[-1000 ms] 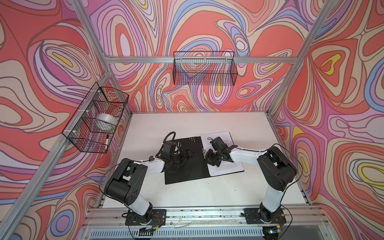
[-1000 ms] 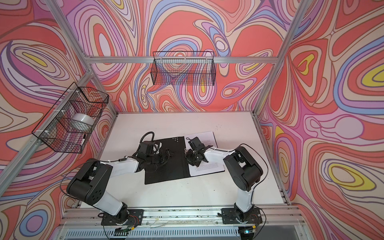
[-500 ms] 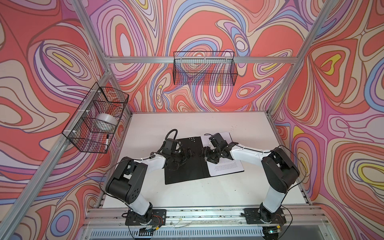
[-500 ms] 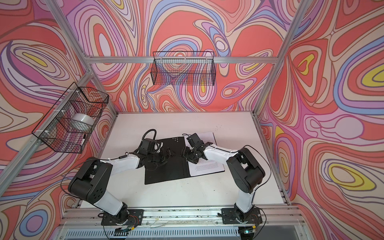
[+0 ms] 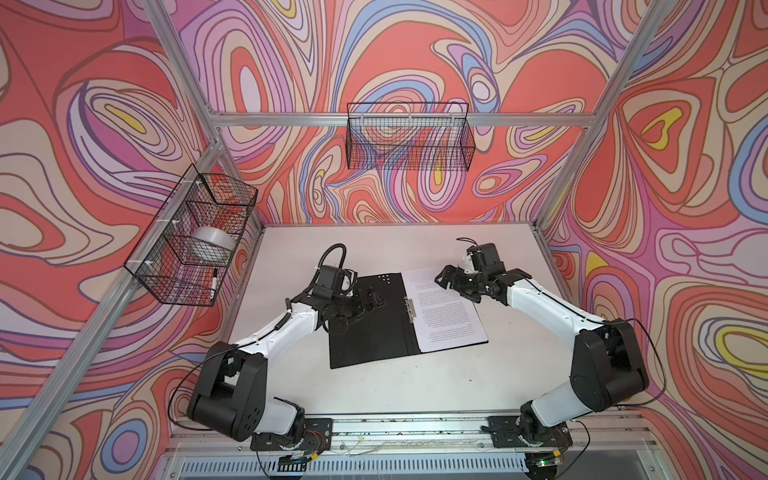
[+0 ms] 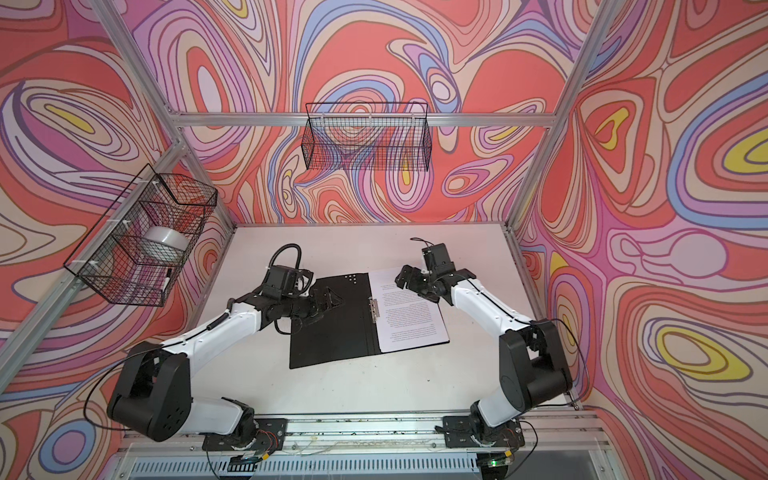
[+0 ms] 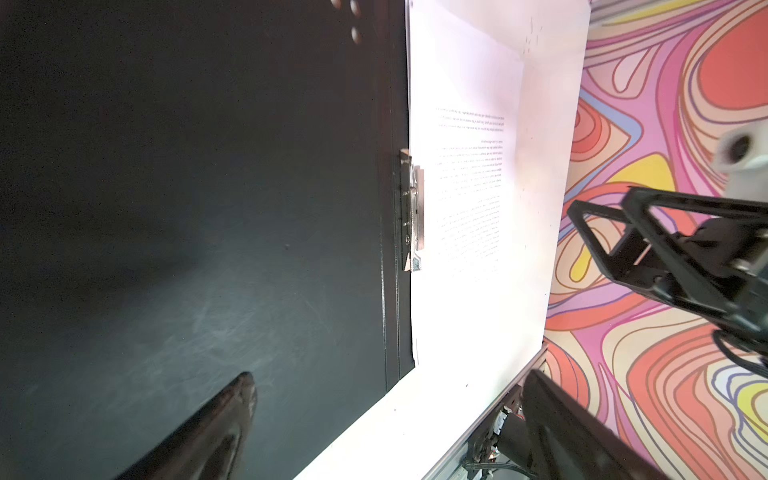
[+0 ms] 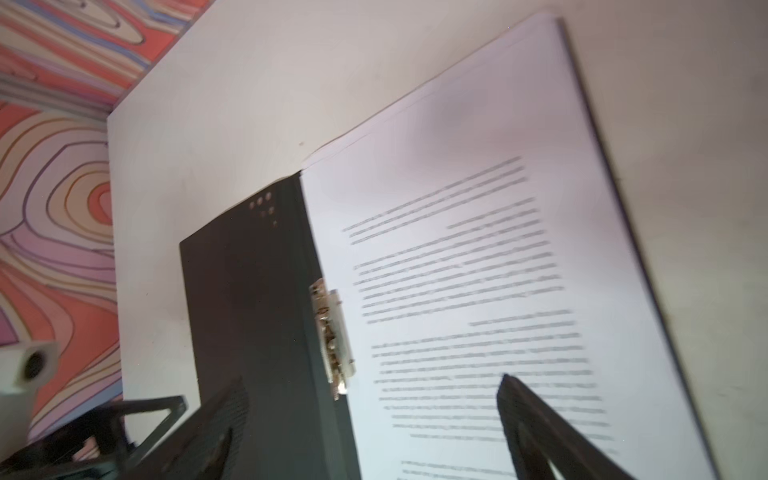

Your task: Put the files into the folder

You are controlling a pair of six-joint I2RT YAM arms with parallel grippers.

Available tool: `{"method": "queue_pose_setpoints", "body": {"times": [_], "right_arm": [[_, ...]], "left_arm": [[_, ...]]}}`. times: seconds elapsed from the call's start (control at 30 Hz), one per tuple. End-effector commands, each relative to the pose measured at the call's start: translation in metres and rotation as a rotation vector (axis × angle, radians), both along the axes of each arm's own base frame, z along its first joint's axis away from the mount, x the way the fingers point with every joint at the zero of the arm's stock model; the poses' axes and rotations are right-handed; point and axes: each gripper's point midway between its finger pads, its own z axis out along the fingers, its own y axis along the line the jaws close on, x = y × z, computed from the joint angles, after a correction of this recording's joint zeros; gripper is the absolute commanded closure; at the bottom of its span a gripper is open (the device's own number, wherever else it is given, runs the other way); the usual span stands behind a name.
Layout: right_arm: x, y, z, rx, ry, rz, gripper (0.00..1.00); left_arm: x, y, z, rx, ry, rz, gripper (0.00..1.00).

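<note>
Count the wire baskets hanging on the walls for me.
2. The left-wall basket hangs on the left wall and holds a grey roll; the back-wall basket hangs centrally on the rear wall. None appears hidden.

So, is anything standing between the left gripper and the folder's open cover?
Nothing visible does. The left gripper is directly over the bare black cover of the folder, jaws open. The papers lie on the other half, past the metal clip. The right gripper, also open, is over the papers' far edge.
</note>
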Motion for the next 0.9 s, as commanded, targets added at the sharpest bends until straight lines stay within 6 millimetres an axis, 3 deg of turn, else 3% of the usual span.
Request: {"method": "queue_pose_setpoints", "body": {"times": [0.0, 0.17, 0.37, 0.87], "right_arm": [[-0.011, -0.03, -0.015, -0.023, 0.033, -0.028, 0.02], [-0.015, -0.068, -0.033, 0.113, 0.057, -0.157, 0.04], [-0.017, -0.082, -0.047, 0.14, 0.077, -0.208, 0.06], [-0.025, -0.076, -0.086, 0.185, 0.196, -0.15, 0.11]], "left_arm": [[-0.022, 0.043, -0.019, 0.084, 0.073, 0.057, 0.0], [-0.032, 0.092, -0.037, 0.054, 0.134, 0.19, 0.0], [-0.033, 0.115, -0.064, 0.078, 0.208, 0.258, 0.0], [-0.039, 0.115, -0.105, 0.121, 0.318, 0.271, 0.0]]}}
